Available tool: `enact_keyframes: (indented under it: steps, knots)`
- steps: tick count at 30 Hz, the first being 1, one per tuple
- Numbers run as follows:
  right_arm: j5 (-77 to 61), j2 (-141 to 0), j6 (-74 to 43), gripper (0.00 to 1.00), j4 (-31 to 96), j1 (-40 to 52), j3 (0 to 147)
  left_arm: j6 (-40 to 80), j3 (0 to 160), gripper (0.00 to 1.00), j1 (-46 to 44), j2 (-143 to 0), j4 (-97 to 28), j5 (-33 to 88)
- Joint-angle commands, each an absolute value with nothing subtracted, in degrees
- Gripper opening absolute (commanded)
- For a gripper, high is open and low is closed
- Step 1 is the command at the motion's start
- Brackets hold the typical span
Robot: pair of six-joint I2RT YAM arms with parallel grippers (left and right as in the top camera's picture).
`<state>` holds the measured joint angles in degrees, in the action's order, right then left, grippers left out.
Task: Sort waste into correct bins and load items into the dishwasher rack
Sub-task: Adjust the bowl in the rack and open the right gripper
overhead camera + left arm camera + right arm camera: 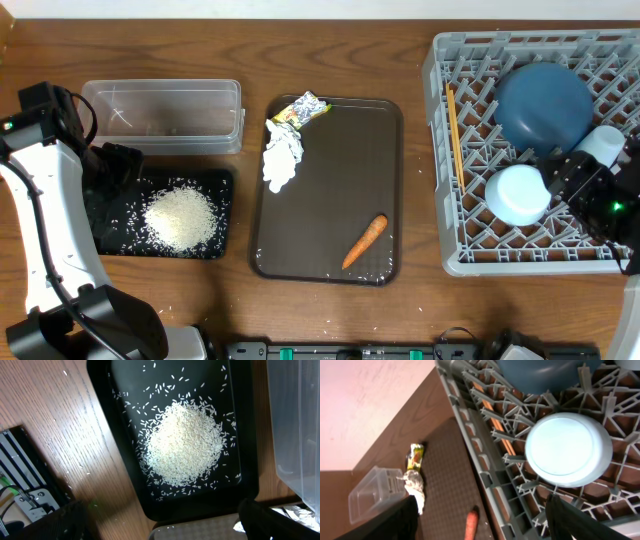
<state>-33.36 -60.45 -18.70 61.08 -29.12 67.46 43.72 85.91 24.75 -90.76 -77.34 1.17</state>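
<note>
The white cup (603,143) is half hidden by the right arm; the dark blue bowl (545,105) is cut off in the right wrist view. The dishwasher rack (450,240) holds both, with an upturned light blue bowl (518,193) and the chopsticks (455,130); the right gripper (485,520) hangs released above it. The left gripper (165,520) is spread wide, grasping nothing, over the rice (185,442) in the black tray (247,420). The carrot (365,240), tissue (282,155) and wrapper (303,108) lie on the brown tray (330,200).

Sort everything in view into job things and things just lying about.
Job: rice, carrot, tissue, wrapper, black tray, clear tub, rack, dark blue dish, light blue bowl, white cup, chopsticks.
Lying about: brown tray, table.
</note>
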Motion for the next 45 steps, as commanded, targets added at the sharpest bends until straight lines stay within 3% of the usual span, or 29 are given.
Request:
enact_keyframes:
  steps: [1, 6, 9, 12, 24, 29, 31, 37, 45]
  knots:
    - [-33.01, -58.83, -19.29, 0.78, 61.23, -26.0, 68.51, 44.25, 86.41, 0.99, 24.95, -91.31, -77.52, 0.86]
    - [-32.99, -57.91, -19.27, 0.82, 61.3, -18.63, 68.51, 44.25, 86.41, 0.99, 24.95, -91.31, -77.52, 0.86]
    - [-32.47, -58.08, -20.1, 0.72, 61.12, -13.47, 68.36, 44.25, 86.41, 0.99, 24.95, -91.31, -77.52, 0.86]
    - [-28.29, -58.08, -24.16, 0.73, 60.77, -7.64, 68.29, 44.25, 86.41, 0.99, 24.95, -91.31, -77.52, 0.86]
    - [-3.99, -63.09, -38.72, 0.83, 59.48, 18.72, 68.2, 44.25, 86.41, 0.99, 24.95, -91.31, -77.52, 0.86]
    - [0.21, -69.63, -46.89, 0.93, 58.35, 26.96, 68.2, 44.25, 86.41, 0.99, 24.95, -91.31, -77.52, 0.86]
    - [0.56, -71.22, -46.87, 0.99, 56.84, 28.03, 68.2, 44.25, 86.41, 0.99, 24.95, -91.31, -77.52, 0.86]
    - [2.81, -70.94, -42.94, 0.99, 55.0, 26.33, 68.64, 44.25, 86.41, 0.99, 24.95, -91.31, -77.52, 0.86]
    - [9.41, -67.33, -39.94, 0.99, 56.69, 14.26, 69.76, 44.25, 86.41, 0.99, 24.95, -91.31, -77.52, 0.86]
